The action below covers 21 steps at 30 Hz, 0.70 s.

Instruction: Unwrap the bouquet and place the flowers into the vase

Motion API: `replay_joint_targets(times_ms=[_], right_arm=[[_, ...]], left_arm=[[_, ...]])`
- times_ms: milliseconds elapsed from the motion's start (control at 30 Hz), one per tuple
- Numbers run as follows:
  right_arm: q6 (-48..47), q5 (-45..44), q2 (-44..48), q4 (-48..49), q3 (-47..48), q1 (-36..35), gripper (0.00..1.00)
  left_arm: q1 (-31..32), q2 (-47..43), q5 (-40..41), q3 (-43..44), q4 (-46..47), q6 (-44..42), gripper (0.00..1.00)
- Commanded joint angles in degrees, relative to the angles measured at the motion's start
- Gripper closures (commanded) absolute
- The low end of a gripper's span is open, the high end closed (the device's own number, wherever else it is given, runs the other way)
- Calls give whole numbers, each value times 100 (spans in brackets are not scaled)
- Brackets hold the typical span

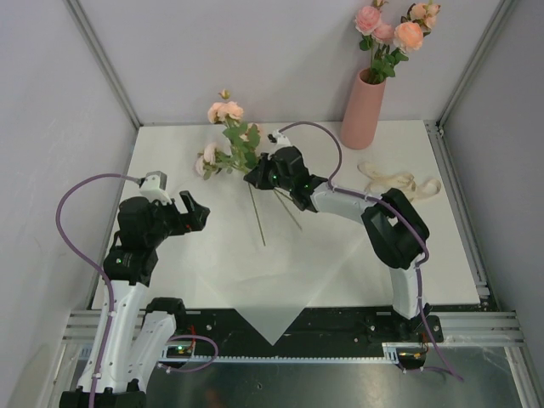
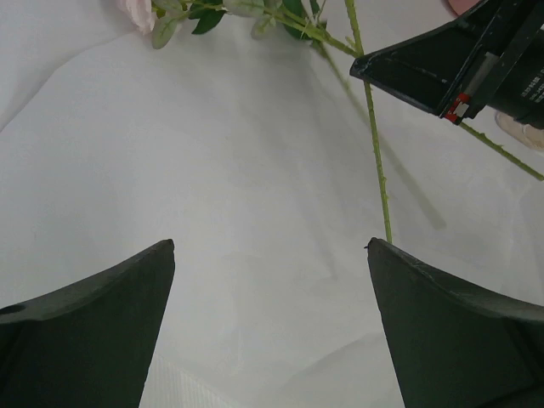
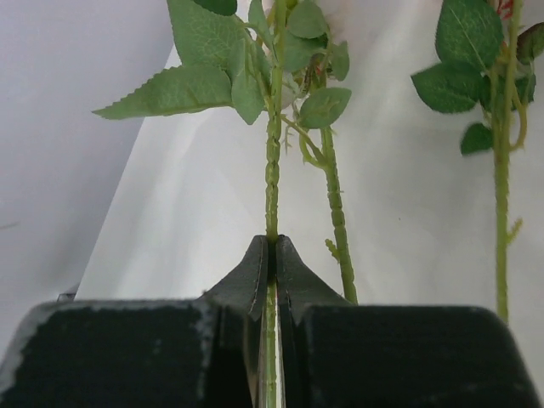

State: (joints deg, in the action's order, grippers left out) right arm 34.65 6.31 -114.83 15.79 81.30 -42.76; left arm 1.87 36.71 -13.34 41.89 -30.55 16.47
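1. Your white paper [image 1: 272, 289] lies spread flat on the table [image 1: 459, 272], with one corner hanging over the near edge.
2. Your left tool [image 1: 194, 212] [image 2: 272, 246] hovers over the paper's left side. Its jaws are wide and it holds nothing.
3. One long green stem [image 1: 257, 217] [image 2: 376, 161] [image 3: 273, 170] runs back from mid-paper. Its near end looks raised, with its shadow off to one side.
4. Your right tool [image 1: 259, 174] [image 3: 272, 242] is clamped narrow on that stem, just below the leaves.
5. The flowers [image 1: 228, 136], pink and peach heads with green leaves, sit at the far-left part of the table, beyond the right tool. More stems lie beside the held one.
6. A cream ribbon [image 1: 399, 183] lies loose on the table's right side, well apart from the flowers.
7. The vase [image 1: 363, 110] stands upright at the far edge, right of centre, with pink and peach roses [image 1: 395, 30] in it.
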Motion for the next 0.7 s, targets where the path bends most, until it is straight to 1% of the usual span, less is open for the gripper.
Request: replay_joint_targets(times_ms=[0,133,167,200,300,567,667], right_arm=[[403,-60,17,284,-196,-18,95],[598,-22,-226,229,-235,-23,93],[627,-14,-252,226,-236,-22,94],[651,-6,-269,229,-236,-13,97],[632,9,-223,267,-234,3,100],[426,27,18,516,-241,127,100],[415,40,46,687,-393,142,100]], left_arm=[[20,-18,-75,-49,198,-22,0],[28,-14,-66,-52,205,-21,0],[31,-19,-69,-51,202,-21,0],[32,-21,-70,-50,200,-21,0],[33,-23,-62,-49,198,-25,0],[33,-14,-72,-50,203,-21,0],[33,-12,-74,-49,204,-25,0]])
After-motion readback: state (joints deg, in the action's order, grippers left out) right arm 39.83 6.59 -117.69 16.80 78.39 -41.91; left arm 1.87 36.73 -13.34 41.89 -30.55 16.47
